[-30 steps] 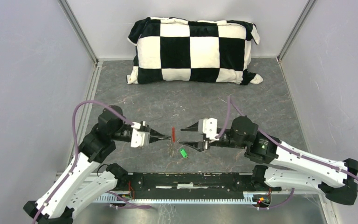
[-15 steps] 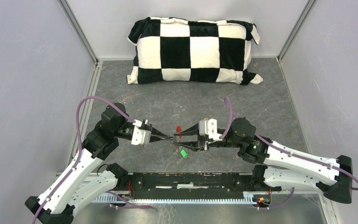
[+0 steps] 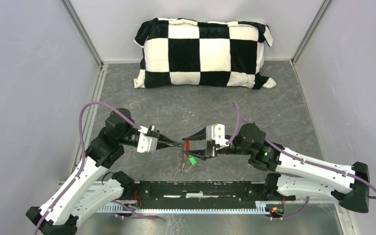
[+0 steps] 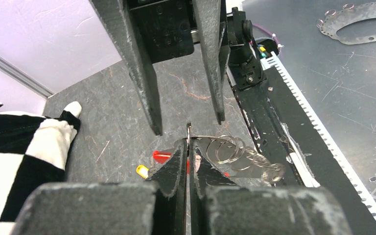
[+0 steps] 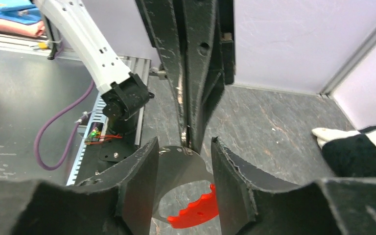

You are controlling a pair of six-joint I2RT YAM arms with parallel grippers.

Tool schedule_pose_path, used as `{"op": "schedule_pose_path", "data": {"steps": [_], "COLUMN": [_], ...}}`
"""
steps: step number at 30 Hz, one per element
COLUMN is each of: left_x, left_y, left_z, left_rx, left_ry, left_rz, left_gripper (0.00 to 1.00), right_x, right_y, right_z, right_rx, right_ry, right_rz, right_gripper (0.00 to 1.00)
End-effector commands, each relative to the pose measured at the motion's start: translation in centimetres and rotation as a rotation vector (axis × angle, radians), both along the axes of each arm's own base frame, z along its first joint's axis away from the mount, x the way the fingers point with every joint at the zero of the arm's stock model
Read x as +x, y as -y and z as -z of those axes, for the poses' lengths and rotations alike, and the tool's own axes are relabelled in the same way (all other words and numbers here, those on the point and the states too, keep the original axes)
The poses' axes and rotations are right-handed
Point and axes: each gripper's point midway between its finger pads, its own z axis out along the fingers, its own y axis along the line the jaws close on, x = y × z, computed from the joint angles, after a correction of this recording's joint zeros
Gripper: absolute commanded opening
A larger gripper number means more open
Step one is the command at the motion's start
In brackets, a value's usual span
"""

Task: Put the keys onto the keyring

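The keyring point(image 4: 225, 148), thin silver loops with a red tag point(image 5: 196, 213), hangs above the grey table between the two arms. My left gripper point(image 4: 189, 143) is shut on the edge of its thin ring, also seen from above point(image 3: 178, 145). My right gripper point(image 5: 184, 142) faces it tip to tip point(image 3: 189, 148), jaws apart, with the red tag and its curved metal piece between the fingers point(image 5: 142, 181). The green-headed key point(image 3: 192, 160) lies on the table just below the grippers. A yellow-headed key point(image 4: 142, 170) shows beside the left fingers, below the ring.
A black-and-white checked pillow point(image 3: 203, 51) lies against the back wall. Grey walls close in both sides. A black rail point(image 3: 200, 188) with the arm bases runs along the near edge.
My right gripper has moved left to meet the left one, and its fingers now stand round the red tag. The tag still looks upright from above. The left gripper stayed shut.
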Motion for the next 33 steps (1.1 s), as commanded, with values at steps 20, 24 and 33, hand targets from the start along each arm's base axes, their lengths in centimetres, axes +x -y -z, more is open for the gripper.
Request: {"op": "schedule_pose_path", "data": {"steps": [20,24,33], "left_x": [2.4,2.5,2.7], "left_y": [-1.4,-1.5,-1.6], "left_z": [7.0,7.1,7.1], "left_rx": [0.168,0.172,0.168], "left_ry": [-0.068,-0.073,-0.084], "left_rz": [-0.177,-0.189,-0.216], "left_gripper": [0.02,0.02,0.02], "right_x": [3.4,3.2,3.0], "right_y": [6.6,5.9,3.8], "right_z": [22.2,24.0,25.0], "right_rx": [-0.346,-0.362,-0.364], "right_ry": [-0.381,-0.384,-0.383], "right_rz": [0.389,0.362,0.296], "right_gripper": [0.75,0.71,0.62]}}
